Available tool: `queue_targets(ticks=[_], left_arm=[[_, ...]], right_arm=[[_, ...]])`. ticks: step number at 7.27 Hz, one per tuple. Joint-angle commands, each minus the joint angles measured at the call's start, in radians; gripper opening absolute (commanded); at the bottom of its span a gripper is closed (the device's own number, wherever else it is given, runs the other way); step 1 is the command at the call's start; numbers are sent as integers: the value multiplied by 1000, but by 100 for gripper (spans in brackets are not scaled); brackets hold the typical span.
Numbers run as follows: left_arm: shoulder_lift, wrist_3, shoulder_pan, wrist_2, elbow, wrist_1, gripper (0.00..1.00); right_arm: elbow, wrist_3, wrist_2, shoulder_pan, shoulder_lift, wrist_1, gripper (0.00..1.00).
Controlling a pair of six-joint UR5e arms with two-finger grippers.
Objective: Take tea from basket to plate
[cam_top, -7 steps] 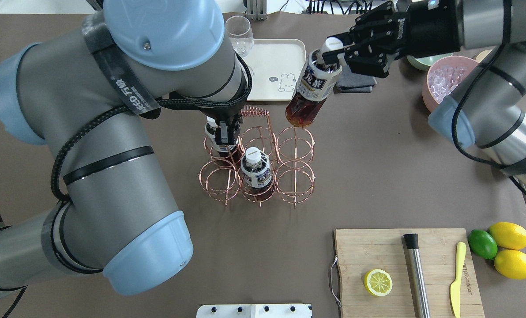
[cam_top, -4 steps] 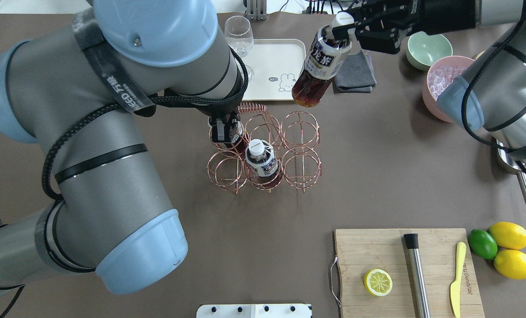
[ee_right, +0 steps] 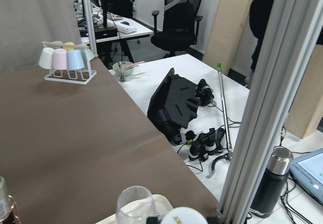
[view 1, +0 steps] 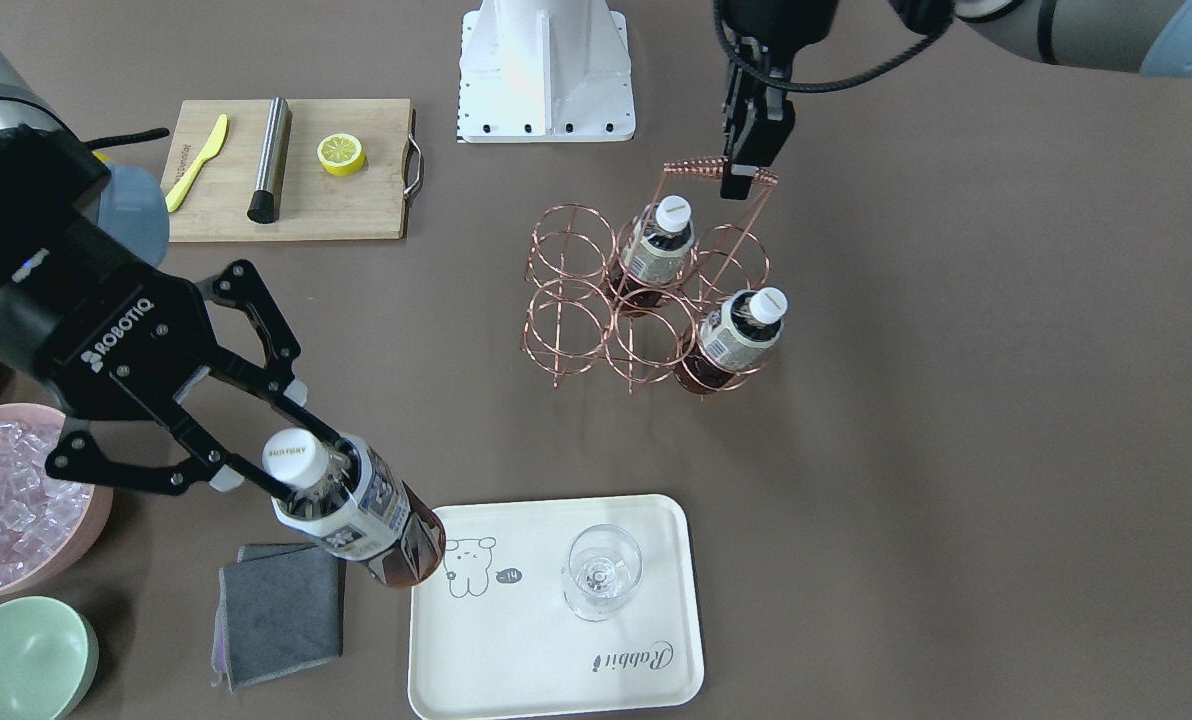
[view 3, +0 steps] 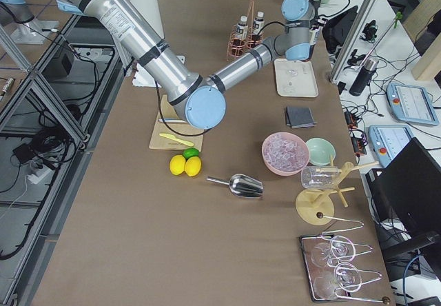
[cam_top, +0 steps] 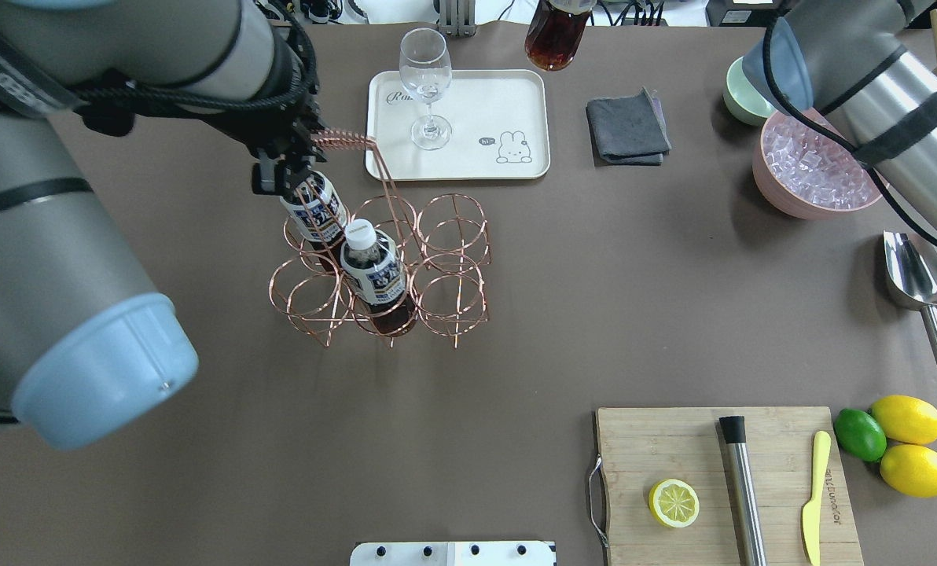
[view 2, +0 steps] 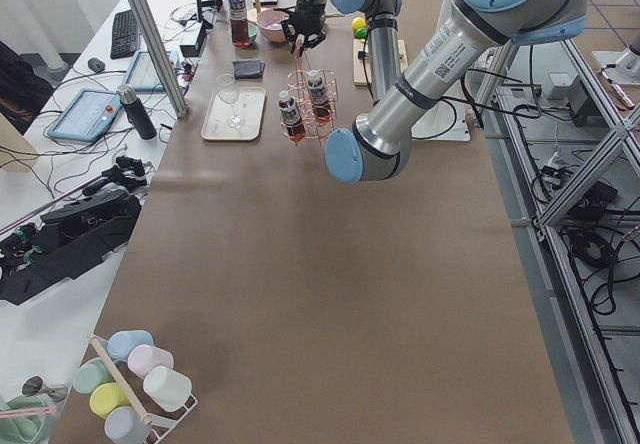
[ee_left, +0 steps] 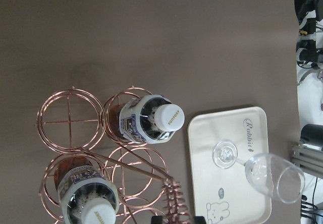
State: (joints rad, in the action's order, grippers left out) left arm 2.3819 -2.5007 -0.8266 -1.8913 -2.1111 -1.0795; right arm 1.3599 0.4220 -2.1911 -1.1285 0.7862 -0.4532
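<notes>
- R pincer (view 1: 301,465) was clenched on tea (view 1: 366,520) at the neck, just under the white cap.
- Tea hung tilted in the air, base by the plate (view 1: 556,660) corner near the bear drawing; not set down yet.
- L pincer (view 1: 741,180) looked clenched on the basket (view 1: 636,345) coil handle; two more bottles (view 1: 656,250) sat in its rings.
- Handling, my guess: full of liquid so bottom-heavy, fairly light overall. Smooth plastic wall prob. slippery & squashy; neck + cap stiff, so neck was the sound hold.
- Held that high up it could swing; needs righting before touchdown.
- Glass (view 1: 603,572) stood on plate, fragile; land tea on a bare part, well apart.
</notes>
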Motion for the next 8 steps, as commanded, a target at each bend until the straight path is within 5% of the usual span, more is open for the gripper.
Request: queue_targets(ticks=[1, 2, 4, 6, 8], left_arm=[[-184, 225, -228, -107, 17, -60, 0], [-214, 271, -343, -112, 51, -89, 0], [-231, 481, -522, -233, 275, -159, 0], [-248, 574, -627, -236, 626, -485, 0], [-248, 606, -673, -233, 816, -658, 0]], right_arm=[[-161, 0, 245, 97, -100, 4, 0], [-235, -2, 295, 134, -143, 11, 0], [-387, 0, 312, 167, -154, 123, 0], [-445, -5, 313, 208, -151, 136, 0], [-441, -5, 277, 223, -131, 136, 0]])
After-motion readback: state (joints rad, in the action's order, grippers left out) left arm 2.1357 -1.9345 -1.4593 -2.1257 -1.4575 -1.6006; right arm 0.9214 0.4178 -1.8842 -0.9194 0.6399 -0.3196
